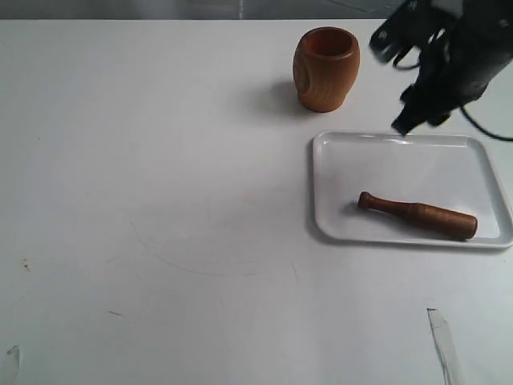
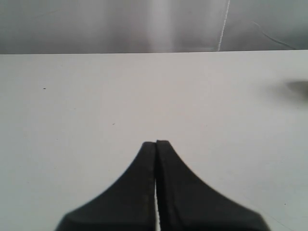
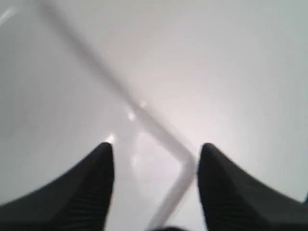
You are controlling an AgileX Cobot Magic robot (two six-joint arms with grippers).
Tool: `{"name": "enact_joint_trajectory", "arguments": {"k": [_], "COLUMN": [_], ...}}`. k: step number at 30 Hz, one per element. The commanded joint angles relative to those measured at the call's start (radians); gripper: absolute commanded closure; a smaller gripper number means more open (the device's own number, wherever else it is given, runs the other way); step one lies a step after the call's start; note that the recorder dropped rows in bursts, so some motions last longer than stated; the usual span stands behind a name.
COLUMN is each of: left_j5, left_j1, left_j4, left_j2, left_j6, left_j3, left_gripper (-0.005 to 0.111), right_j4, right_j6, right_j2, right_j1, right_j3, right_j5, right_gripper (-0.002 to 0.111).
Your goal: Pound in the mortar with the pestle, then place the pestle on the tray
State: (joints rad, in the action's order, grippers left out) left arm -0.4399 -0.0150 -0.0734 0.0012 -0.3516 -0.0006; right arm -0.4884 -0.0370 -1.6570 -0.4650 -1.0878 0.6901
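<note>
The reddish-brown wooden mortar stands upright at the back of the white table. To its right lies the white tray, and the dark wooden pestle rests flat in it, knob end pointing left. My right gripper hovers above the tray's far edge, open and holding nothing; in the right wrist view the gripper frames a blurred corner of the tray. My left gripper is shut on nothing over bare table and does not appear in the exterior view.
The white table spreads wide to the left and front of the tray. A strip of clear tape lies near the front right. A grey backdrop rises behind the table's far edge.
</note>
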Motion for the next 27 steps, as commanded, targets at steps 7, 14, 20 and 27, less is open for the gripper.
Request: {"name": "enact_joint_trajectory", "arguments": {"k": [7,14,20,27], "left_j5": [0.003,0.003,0.003,0.003], "left_j1": [0.008,0.008,0.008,0.008], "left_j4": [0.007,0.007,0.007,0.007], "left_j2": [-0.001,-0.001,-0.001,-0.001], "left_j6": [0.008,0.008,0.008,0.008], "left_j3": [0.001,0.001,0.001,0.001], "left_gripper": [0.107,0.107,0.107,0.107], "right_j4": [-0.164,-0.152,-0.16,-0.155], "right_j6": [0.542,0.546,0.578,0.602], "right_j2": [0.555,0.945,1.312,1.509], "right_j1": [0.119,0.115,0.115,0.115], "right_j3": [0.303,0.653,0.862,1.061], "right_j5": [-0.561,-1.234,-1.303,-1.138], "right_gripper": [0.108,0.108,0.108,0.108]}}
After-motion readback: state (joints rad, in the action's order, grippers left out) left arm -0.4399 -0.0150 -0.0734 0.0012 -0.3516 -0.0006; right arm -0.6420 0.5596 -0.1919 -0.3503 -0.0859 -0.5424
